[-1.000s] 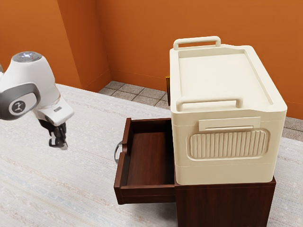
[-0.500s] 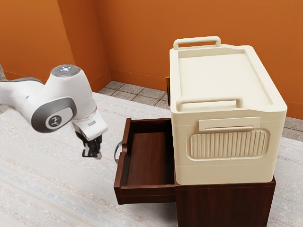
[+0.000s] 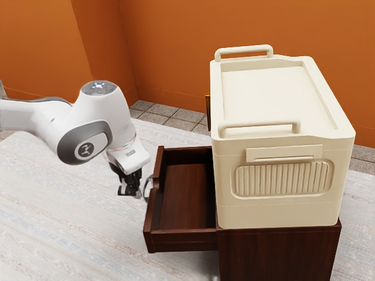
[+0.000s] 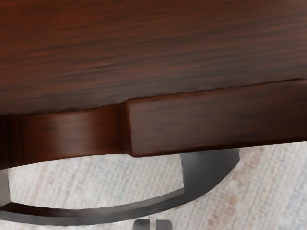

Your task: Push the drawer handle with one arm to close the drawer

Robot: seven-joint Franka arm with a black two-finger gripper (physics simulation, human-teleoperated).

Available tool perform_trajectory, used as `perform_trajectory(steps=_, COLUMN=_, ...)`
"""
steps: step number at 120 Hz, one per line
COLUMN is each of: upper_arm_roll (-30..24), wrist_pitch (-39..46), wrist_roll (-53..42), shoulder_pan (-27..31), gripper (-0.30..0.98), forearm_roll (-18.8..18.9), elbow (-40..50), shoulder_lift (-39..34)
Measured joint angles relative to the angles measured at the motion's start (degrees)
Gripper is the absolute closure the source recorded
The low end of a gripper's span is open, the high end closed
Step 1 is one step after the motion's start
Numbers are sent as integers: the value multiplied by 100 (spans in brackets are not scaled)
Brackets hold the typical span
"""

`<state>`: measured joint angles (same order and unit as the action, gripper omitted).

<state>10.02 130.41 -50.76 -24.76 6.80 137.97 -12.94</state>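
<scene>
Plainly, the closing is mostly still to be done: the wooden drawer (image 3: 186,193) stands well out of its dark wooden cabinet (image 3: 278,252), jutting toward the exterior view's left above the pale tabletop (image 3: 53,222). The lidded cream storage box (image 3: 275,99) sits on the cabinet, to the right of the open drawer in the exterior view. The curved metal handle (image 4: 194,184) is on the drawer's outer front, at its left in the exterior view, and the tool (image 4: 153,224) is at that handle's outer side. Its two fingertips are nearly together, with only a slim gap, and nothing is held between them. They are right by the handle's bow; whether they touch it, I cannot tell. The approach looks about finished, I judge; what remains is a steady push toward the cabinet, to the exterior view's right, until the front meets it. As for markings, the white arm (image 3: 108,117) bears a round emblem (image 3: 85,150) on a grey cap, with no lettering I can read; I see no label on the box or drawer.
</scene>
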Motion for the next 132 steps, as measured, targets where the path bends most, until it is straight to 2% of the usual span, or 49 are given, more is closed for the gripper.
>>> perform_trajectory(steps=76, upper_arm_roll=-683, wrist_pitch=-27, wrist_roll=138, shoulder_pan=11, gripper=79, forearm_roll=-179, elbow=-891, shoulder_lift=772)
perform_trajectory(steps=132, upper_arm_roll=-796, wrist_pitch=-43, wrist_roll=207, shoulder_pan=67, gripper=79, forearm_roll=-183, elbow=-1396, shoulder_lift=1237)
